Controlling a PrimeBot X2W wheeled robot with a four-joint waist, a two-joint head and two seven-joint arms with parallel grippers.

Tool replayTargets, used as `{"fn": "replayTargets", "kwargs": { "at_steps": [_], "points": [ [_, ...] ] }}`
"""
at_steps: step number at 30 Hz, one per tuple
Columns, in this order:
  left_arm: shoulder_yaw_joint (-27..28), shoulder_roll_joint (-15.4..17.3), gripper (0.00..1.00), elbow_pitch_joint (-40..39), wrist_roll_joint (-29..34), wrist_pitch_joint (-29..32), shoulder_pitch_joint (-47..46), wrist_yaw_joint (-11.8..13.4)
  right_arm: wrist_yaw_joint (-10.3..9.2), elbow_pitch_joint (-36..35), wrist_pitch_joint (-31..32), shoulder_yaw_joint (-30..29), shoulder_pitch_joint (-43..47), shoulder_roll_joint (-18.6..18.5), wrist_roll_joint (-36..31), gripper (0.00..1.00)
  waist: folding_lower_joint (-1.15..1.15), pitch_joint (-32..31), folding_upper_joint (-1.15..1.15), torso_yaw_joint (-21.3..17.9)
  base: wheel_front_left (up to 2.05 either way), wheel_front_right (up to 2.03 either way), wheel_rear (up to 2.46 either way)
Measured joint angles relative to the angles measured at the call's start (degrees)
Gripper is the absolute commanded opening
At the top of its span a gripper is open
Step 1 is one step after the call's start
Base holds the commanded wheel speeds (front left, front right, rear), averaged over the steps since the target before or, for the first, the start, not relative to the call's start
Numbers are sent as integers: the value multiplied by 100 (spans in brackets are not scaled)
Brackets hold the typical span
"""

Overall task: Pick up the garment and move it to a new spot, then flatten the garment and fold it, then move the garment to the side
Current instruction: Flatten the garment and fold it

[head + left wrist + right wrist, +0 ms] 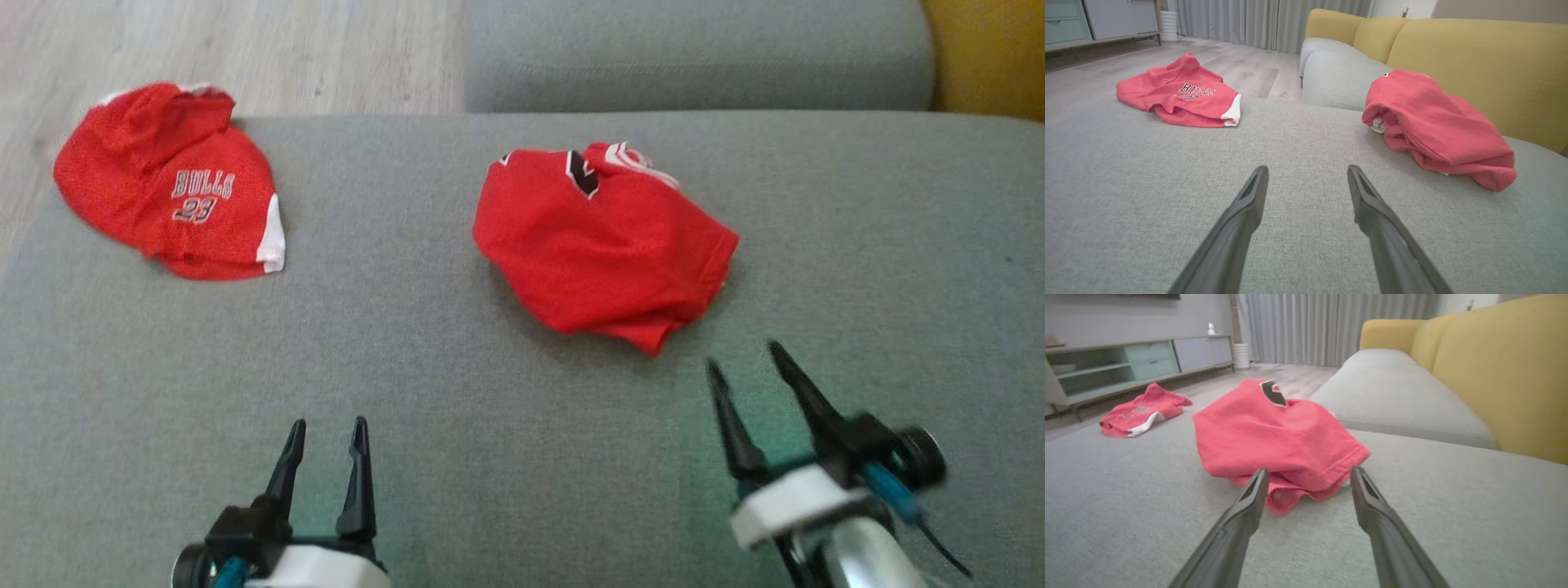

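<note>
Grey sofa (490, 408): L fingers (287, 465), R fingers (732, 420) wide open, empty.

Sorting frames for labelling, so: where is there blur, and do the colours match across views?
Head view: the right pincer is blurred, the left pincer sharper, with a greenish cast on the grey cushion near them. Left wrist view: sharp, but the crumpled jersey looks washed-out pink. Right wrist view: slightly soft overall, same pink shift.

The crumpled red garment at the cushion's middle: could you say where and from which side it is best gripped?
Likely the near hem corner of the crumpled red garment, jutting toward the open right claw; approach low from the robot's side.
</note>
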Motion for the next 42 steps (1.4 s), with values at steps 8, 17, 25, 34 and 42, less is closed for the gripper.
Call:
{"fn": "replayTargets", "kwargs": {
  "at_steps": [8,17,25,34,42],
  "points": [
    [-3,-140,100,-162,48,-1,-369,-56,0,1567,2,505,-1274,-8,-447,100,1,396,0,378,0,0,0],
    [41,-234,100,-185,47,-1,-438,-56,0,2817,74,356,-2004,-24,-844,28,1,720,0,750,0,0,0],
    [191,-252,100,-207,99,-1,-437,-57,0,2945,43,-19,-2243,-27,-945,0,0,765,0,663,0,0,0],
    [230,-255,100,-256,158,-1,-435,-99,0,803,0,-699,-1697,-339,-803,0,0,656,0,248,0,0,0],
    [345,-256,100,-334,267,-1,-437,-149,0,-104,375,-2173,-637,-561,-1036,0,0,723,0,-25,0,0,0]
  ]
}}
